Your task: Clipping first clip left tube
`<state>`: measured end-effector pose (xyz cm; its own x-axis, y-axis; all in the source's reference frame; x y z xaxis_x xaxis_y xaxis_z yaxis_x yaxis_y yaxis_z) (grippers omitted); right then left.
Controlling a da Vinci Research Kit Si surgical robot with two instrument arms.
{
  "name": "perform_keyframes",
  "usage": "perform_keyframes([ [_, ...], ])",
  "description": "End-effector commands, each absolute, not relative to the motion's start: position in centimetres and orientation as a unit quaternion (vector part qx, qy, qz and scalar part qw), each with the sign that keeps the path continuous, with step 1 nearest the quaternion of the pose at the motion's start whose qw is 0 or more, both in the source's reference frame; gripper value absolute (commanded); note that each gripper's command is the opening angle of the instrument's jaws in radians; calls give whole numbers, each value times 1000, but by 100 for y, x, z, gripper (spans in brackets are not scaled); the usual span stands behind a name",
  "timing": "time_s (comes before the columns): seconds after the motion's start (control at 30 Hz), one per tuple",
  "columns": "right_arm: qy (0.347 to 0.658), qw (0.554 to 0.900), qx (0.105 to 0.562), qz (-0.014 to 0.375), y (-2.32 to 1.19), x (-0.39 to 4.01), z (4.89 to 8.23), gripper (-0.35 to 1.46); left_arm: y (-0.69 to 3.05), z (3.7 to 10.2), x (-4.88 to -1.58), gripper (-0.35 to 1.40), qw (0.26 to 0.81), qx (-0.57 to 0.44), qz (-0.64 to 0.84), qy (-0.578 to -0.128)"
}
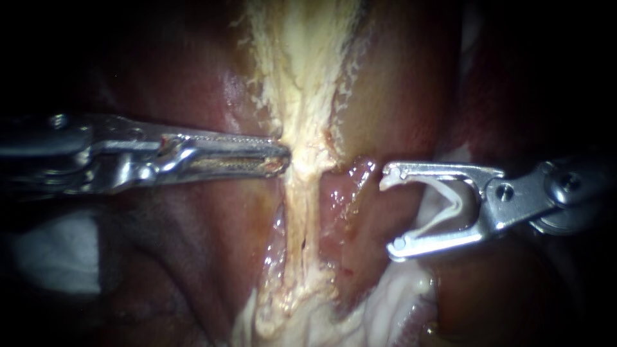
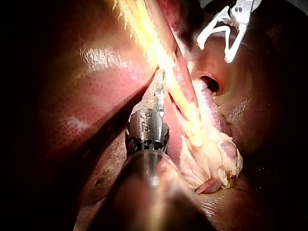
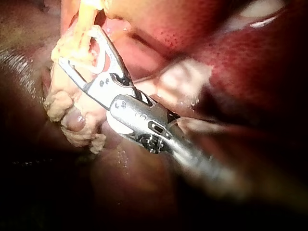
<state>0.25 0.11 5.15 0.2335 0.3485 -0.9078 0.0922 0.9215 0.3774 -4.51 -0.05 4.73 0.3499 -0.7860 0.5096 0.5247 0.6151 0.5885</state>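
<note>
Endoscope view: right instrument (image 1: 391,212) jaws spread wide, holding a clip (image 1: 457,207), just beside the tube (image 1: 302,193).

Endoscope: strand of tissue (image 1: 302,205) runs top to bottom thru centre, liver (image 1: 193,83) on both sides. Left instrument (image 1: 283,157) comes in horiz. from left, tip touching strand's left edge, abt mid-height. Right instrument (image 1: 389,212) comes in from right, slightly lower than left one, tips pointing at strand, near but apart from it. Clip (image 1: 450,205) sits betw. its jaws, one leg along each, bend toward hinge. Lumpy tissue (image 1: 289,308) at strand's bottom end, below both instruments.
</note>
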Motion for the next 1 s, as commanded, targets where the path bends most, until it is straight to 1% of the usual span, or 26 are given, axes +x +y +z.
perform_keyframes([
  [0.03, 613, 765, 180, 84, 11, 25, 515, 60, -5, 472, -450, -35, 805, 164, -407, -399],
  [0.07, 613, 765, 179, 83, 10, 25, 516, 60, -5, 471, -450, -35, 805, 164, -408, -399],
  [0.17, 613, 759, 195, 99, 7, 26, 519, 60, -4, 465, -447, -35, 805, 163, -409, -398],
  [0.23, 608, 755, 216, 117, 3, 29, 523, 60, -2, 459, -443, -35, 805, 161, -410, -397],
  [0.27, 605, 753, 225, 127, 0, 31, 527, 60, -2, 455, -440, -35, 805, 161, -411, -396],
  [0.5, 579, 749, 278, 161, -16, 48, 550, 60, -7, 435, -428, -35, 805, 159, -414, -394],
  [0.6, 571, 746, 297, 170, -23, 58, 560, 60, -8, 427, -423, -35, 805, 156, -416, -392],
  [0.73, 568, 738, 317, 178, -31, 72, 569, 60, -11, 418, -419, -35, 804, 156, -420, -391],
  [1.0, 564, 731, 337, 187, -41, 99, 582, 60, -13, 403, -416, -35, 803, 156, -422, -390],
])
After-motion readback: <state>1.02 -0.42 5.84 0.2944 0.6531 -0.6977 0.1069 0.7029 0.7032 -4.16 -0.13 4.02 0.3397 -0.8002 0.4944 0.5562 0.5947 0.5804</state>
